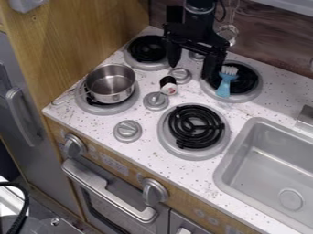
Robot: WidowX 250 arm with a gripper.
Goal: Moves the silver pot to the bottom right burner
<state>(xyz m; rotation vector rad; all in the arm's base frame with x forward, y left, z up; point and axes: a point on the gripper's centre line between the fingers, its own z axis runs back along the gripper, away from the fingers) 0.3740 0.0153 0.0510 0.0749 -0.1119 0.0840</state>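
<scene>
from where i'm standing, the silver pot (110,84) sits on the bottom left burner (93,108), off to the left of the black gripper (191,71) and a bit nearer the counter's front edge, with its thin wire handle (63,97) pointing away from the jaws, out toward the front left. those jaws hang spread apart with nothing between them, so i'd say the arm needs to come across leftward, past the little dark-and-white cylinder (168,85), and take the near rim before it carries the pot over to the bottom right burner (194,155).
</scene>
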